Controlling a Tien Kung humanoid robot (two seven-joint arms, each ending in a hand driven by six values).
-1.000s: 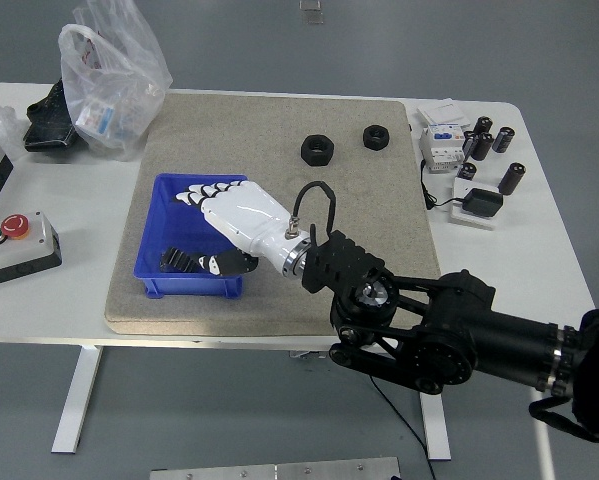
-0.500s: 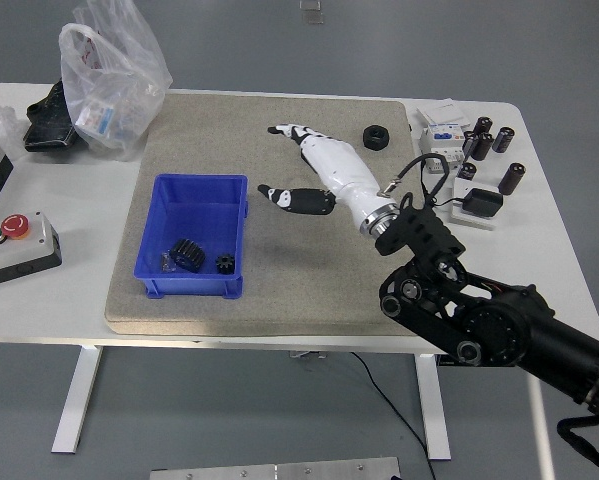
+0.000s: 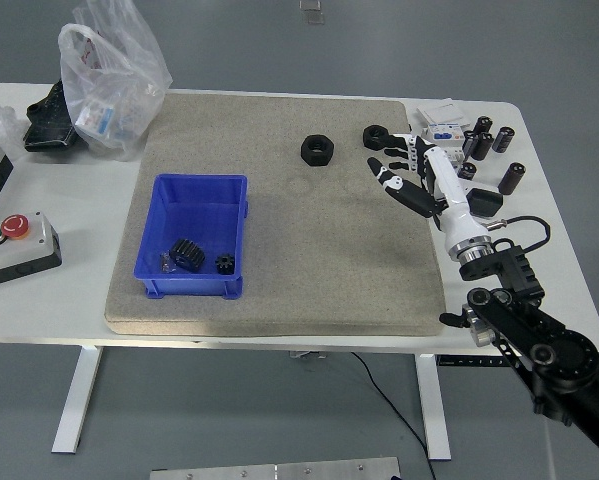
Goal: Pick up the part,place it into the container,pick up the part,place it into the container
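Note:
Two black hex nuts lie on the tan mat [image 3: 279, 250]: one nut [image 3: 317, 150] at the upper middle, the other nut [image 3: 375, 135] further right, partly behind my right hand. My right hand [image 3: 404, 168], white with black fingertips, hovers open over the mat's right edge, just below and right of that second nut, holding nothing. The blue bin [image 3: 193, 235] sits on the mat's left side and holds two black gears [image 3: 185, 253] [image 3: 225, 263]. My left hand is out of view.
A clear plastic bag [image 3: 112, 75] and a black item [image 3: 47, 120] sit at the back left. A control box with a red button [image 3: 14, 245] is at the left edge. Black cylinders [image 3: 509, 178], a white breaker [image 3: 441, 140] and an adapter [image 3: 479, 205] crowd the right side.
My right hand has pulled out of the blue bin and swung right across the mat to its right edge, leaving a small gear in the bin. The first nut shows again.

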